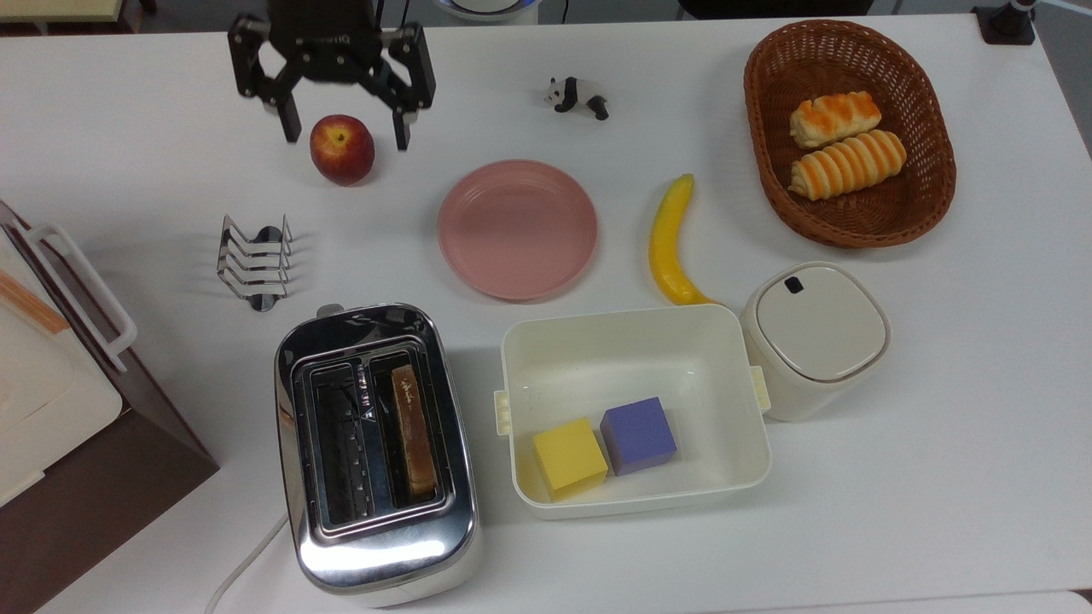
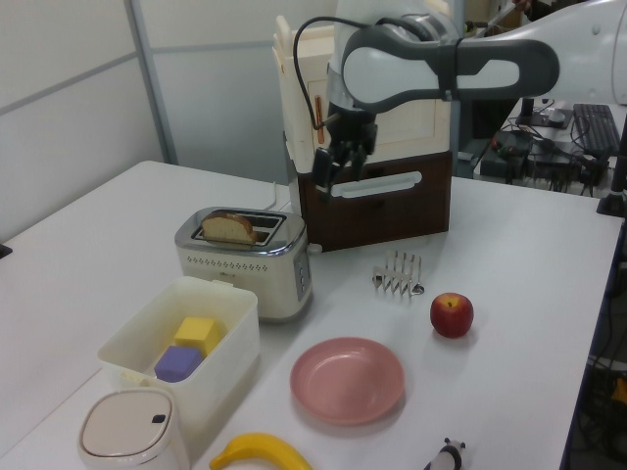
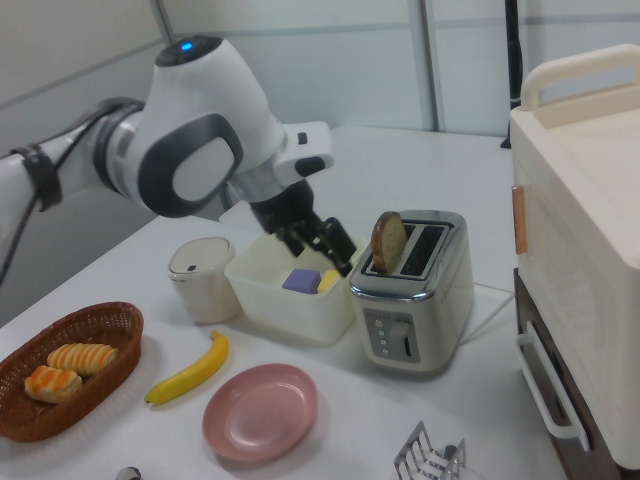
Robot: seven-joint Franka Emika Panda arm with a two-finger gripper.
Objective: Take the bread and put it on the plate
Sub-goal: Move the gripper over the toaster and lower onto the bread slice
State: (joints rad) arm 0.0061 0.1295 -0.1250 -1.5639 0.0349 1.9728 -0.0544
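Note:
The bread [image 1: 414, 431] is a tan slice standing upright in the right slot of the chrome toaster [image 1: 375, 563]; its rounded top sticks out [image 2: 230, 227] [image 3: 388, 240]. The pink plate [image 1: 517, 228] [image 2: 347, 379] [image 3: 261, 411] lies bare on the white table, beyond the toaster toward the top view's upper right. My gripper [image 1: 345, 135] hangs open and holds nothing. It is well above the table and, in the top view, over the apple [image 1: 341, 149]. In the left view the gripper [image 2: 331, 178] is up and to the right of the toaster [image 2: 245, 264].
A metal toast rack [image 1: 253, 260] stands between apple and toaster. A white box [image 1: 631, 341] holds yellow and purple cubes, next to a lidded jar [image 1: 815, 337], a banana [image 1: 668, 243], a panda figure [image 1: 577, 94] and a wicker basket [image 1: 772, 179] with rolls. A cream-and-brown appliance [image 1: 51, 409] fills the top view's left edge.

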